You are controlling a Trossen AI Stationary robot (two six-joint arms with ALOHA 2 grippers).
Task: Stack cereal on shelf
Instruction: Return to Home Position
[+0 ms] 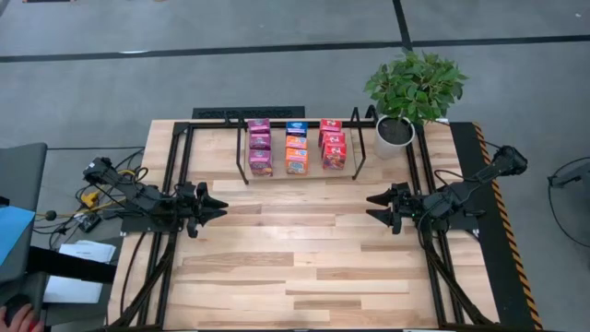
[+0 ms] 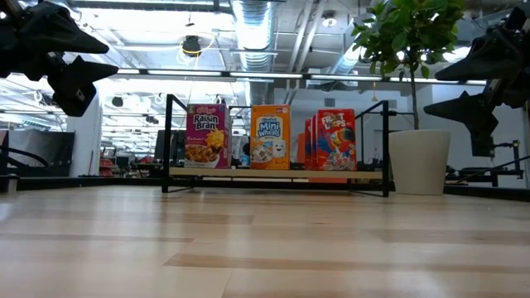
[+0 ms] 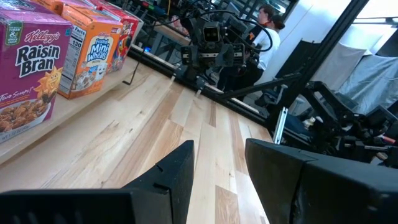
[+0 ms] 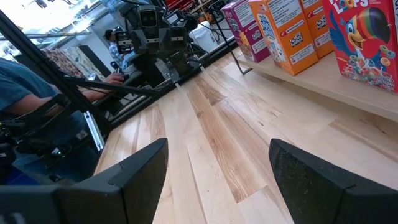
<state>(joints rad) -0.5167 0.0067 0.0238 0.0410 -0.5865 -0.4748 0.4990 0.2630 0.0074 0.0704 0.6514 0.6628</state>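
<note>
Nine cereal boxes (image 1: 296,148) stood in three rows on the shelf (image 1: 245,159) at the tabletop's (image 1: 304,267) far edge. I saw the left gripper (image 1: 224,208) near the left edge and the right gripper (image 1: 370,207) near the right edge, both spread apart and empty.

Magenta box (image 3: 28,68): Raisin Bran (Kellogg's); orange box (image 3: 93,53): Mini Wheats; red box (image 4: 367,46): Loops.

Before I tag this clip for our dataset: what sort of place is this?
Likely a robotics lab in an open industrial hall: bare ducts overhead, a left arm and right arm flanking a wooden table, and cereal on a shelf as a staged shop display.
</note>
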